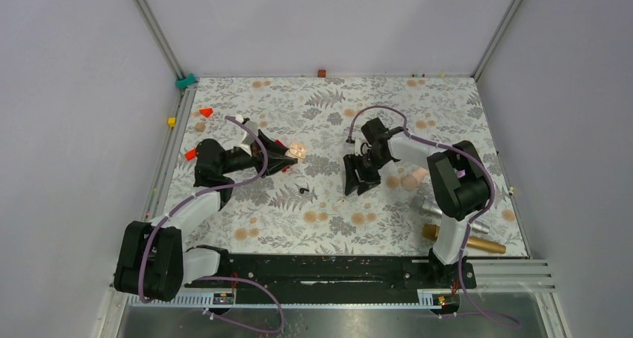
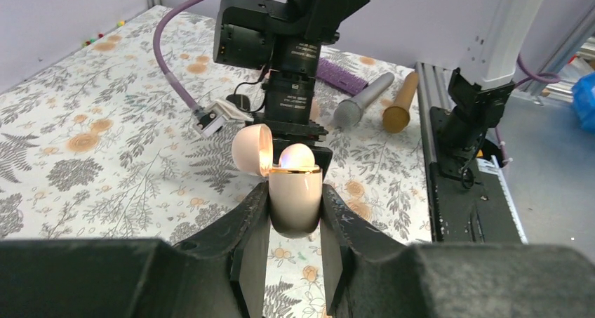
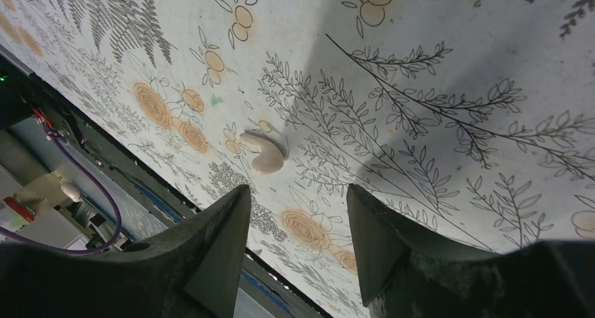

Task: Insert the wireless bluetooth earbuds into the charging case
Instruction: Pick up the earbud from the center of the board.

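From where I stand, nothing can be read. The black wrist housing (image 2: 293, 86) of the right arm bears small pale label print (image 2: 295, 53), too fine to make out.

glossy smooth plastic charging case (image 2: 295, 199), glossy earbud (image 3: 263, 153); matt tabletop (image 3: 456, 37)

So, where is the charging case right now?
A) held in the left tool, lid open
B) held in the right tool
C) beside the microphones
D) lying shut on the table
A: the left wrist view shows the case pinched in the left tool with its lid swung open; the right tool is open, a loose earbud lying on the table before it.
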You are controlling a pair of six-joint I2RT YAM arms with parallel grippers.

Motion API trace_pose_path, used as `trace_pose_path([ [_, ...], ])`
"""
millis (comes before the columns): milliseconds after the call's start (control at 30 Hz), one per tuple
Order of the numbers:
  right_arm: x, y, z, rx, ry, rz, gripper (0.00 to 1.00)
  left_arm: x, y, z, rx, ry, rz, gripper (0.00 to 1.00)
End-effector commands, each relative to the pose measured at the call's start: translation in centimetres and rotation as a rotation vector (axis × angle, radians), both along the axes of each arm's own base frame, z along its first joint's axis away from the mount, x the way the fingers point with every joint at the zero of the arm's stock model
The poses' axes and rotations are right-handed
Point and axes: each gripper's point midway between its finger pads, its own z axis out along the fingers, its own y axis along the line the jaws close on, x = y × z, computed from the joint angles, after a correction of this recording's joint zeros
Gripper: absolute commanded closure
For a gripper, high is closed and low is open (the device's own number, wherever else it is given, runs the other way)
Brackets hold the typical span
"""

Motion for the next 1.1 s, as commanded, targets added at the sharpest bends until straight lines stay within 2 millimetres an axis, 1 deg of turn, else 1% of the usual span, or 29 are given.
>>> trace_pose_path([
  [0, -0.4, 1.1, -0.8, 0.008, 0.007, 0.007, 0.4, 1.3, 0.3, 0.8, 0.02, -0.075, 0.064, 1.0],
  [133, -1.3, 2.3, -1.2, 0.021, 0.035, 0.045, 0.41, 1.3, 0.3, 0.9, 0.015, -0.075, 0.063, 1.0],
  [233, -1.9, 2.7, -1.6, 0.021, 0.046, 0.06, 0.41, 1.3, 0.4, 0.8, 0.015, -0.074, 0.066, 1.0],
  [400, -2.1, 2.5, -2.4, 0.004, 0.06, 0.053, 0.43, 1.2, 0.4, 0.9, 0.017, -0.08, 0.067, 1.0],
  [533, -2.0, 2.4, -2.8, -0.005, 0.062, 0.046, 0.46, 1.2, 0.4, 0.9, 0.016, -0.079, 0.067, 1.0],
  [767, -1.8, 2.0, -3.4, -0.039, 0.051, 0.027, 0.54, 1.2, 0.4, 1.1, 0.016, -0.087, 0.069, 1.0],
  [900, -1.4, 1.9, -3.5, -0.052, 0.034, 0.022, 0.61, 1.2, 0.4, 1.0, 0.016, -0.087, 0.071, 1.0],
  [967, -1.1, 1.7, -3.4, -0.063, 0.017, 0.022, 0.69, 1.2, 0.4, 1.1, 0.016, -0.088, 0.071, 1.0],
  [1000, -1.1, 1.7, -3.4, -0.062, 0.015, 0.025, 0.74, 1.2, 0.4, 1.0, 0.016, -0.088, 0.072, 1.0],
  [1067, -1.0, 1.9, -3.0, -0.051, 0.0, 0.03, 0.8, 1.2, 0.4, 1.0, 0.016, -0.088, 0.074, 1.0],
])
